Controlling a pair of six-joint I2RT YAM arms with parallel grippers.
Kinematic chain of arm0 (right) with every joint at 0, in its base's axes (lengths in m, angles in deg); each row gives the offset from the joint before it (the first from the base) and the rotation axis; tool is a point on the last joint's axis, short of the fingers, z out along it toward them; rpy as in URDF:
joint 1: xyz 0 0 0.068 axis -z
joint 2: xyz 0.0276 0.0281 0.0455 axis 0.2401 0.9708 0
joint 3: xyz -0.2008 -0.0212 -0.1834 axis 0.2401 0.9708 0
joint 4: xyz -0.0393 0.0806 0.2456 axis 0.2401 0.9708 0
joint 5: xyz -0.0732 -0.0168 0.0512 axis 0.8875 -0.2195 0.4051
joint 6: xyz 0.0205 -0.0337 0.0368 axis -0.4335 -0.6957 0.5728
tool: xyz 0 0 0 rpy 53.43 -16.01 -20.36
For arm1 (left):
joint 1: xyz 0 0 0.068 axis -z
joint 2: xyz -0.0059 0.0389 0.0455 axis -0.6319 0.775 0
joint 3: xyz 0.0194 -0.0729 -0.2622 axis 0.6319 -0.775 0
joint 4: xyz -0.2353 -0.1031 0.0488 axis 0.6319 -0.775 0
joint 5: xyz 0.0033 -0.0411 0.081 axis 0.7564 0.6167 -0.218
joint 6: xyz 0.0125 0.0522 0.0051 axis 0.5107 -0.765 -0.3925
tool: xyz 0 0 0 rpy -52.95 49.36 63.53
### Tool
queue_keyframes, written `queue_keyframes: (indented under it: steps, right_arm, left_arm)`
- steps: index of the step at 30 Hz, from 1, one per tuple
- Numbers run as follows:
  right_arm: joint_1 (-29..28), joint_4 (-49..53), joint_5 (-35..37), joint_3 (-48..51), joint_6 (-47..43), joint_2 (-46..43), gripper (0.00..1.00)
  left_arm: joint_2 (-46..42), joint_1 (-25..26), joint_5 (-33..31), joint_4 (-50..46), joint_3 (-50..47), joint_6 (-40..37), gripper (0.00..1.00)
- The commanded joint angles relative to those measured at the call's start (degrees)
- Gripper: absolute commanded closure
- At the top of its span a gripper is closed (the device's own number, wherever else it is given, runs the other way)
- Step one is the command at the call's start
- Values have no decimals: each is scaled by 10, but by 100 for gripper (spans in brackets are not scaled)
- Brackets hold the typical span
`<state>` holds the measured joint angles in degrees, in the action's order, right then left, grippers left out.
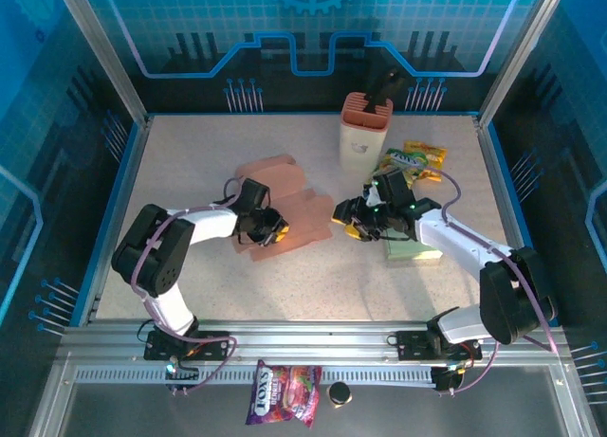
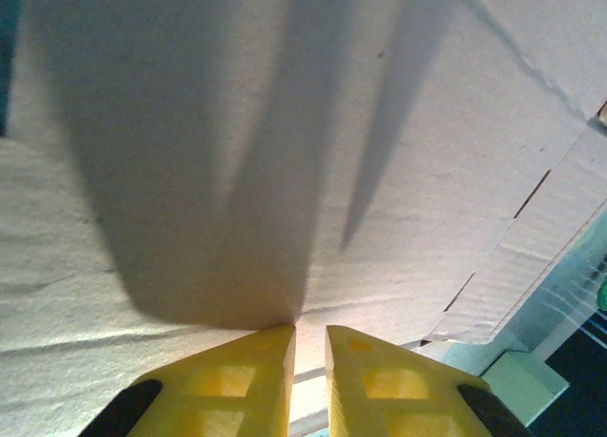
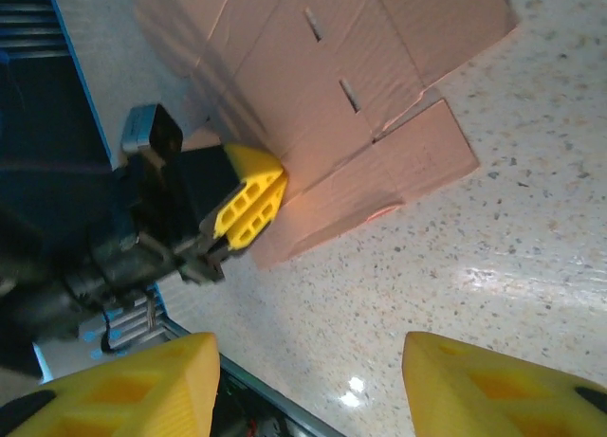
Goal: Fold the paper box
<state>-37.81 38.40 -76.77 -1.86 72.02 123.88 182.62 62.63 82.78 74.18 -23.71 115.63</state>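
Since the box [image 1: 285, 202] isn't a box at all yet, it lies as a flat brown cardboard sheet around the middle of the bench [image 1: 285, 285], a bit left of centre, with its flaps spread out. From the top camera the near-left part looks slightly lifted where the left tool [image 1: 270, 228] meets it.

The left tool's yellow fingers are pressed nearly together, with just a thin slit between them. On the left wrist camera, the left tool [image 2: 308, 361] has its tips right against the pale face of the cardboard [image 2: 332, 172], and the finger shadows fan out across it. I can't see any cardboard pinched between the fingers; it looks like tips on the surface.

The right tool [image 1: 347, 221] sits just off the box's right edge, over bare bench, not touching the cardboard. Its fingers [image 3: 142, 385] are spread wide. That wrist camera looks past the right tool [image 3: 313, 380] at the box [image 3: 379, 96], its slots and fold lines, and at the left tool [image 3: 251, 205] on the box's edge.

Other stuff: a pale cup [image 1: 365, 134] with something dark in it stands behind the box, snack packets [image 1: 417, 157] lie right of that, a green pad [image 1: 413, 251] lies under the right arm, and a candy bag [image 1: 283, 394] sits down by the rails.
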Motion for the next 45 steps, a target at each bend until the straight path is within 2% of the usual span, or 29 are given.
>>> queue_keyframes:
  steps: [1, 6, 12, 14, 17, 20, 23, 26, 31, 38, 45]
  right_arm:
    - [15, -114, 10, 64, 83, -26, 46]
    - [31, -234, 35, 144, 163, -34, 46]
    - [38, -278, 47, 151, 173, -5, 47]
    - [43, -290, 45, 151, 178, 9, 48]
    - [50, -313, 40, 153, 185, 29, 48]
    - [53, -333, 35, 152, 193, 47, 48]
    - [52, -349, 28, 149, 197, 65, 48]
    - [51, -356, 25, 149, 205, 82, 48]
    - [48, -397, 31, 161, 221, 107, 49]
    - [34, -443, 36, 157, 250, 149, 49]
    - [26, -465, 44, 162, 266, 168, 50]
  left_arm:
    - [-13, 28, -29, 20, -20, 91, 83]
    - [-23, 54, -35, 46, -36, 126, 83]
    - [-47, 64, -37, 39, -34, 129, 82]
    - [-72, 63, -42, 12, -21, 115, 78]
    - [-108, 45, -43, -52, 16, 65, 72]
    - [-128, -16, -34, -116, 51, -7, 71]
    - [-99, -92, -7, -176, 100, -103, 72]
    - [-57, -137, -6, -220, 155, -197, 74]
    - [29, -147, 13, -248, 223, -289, 74]
    - [84, -147, -11, -246, 234, -326, 74]
    - [102, -146, -18, -244, 211, -342, 74]
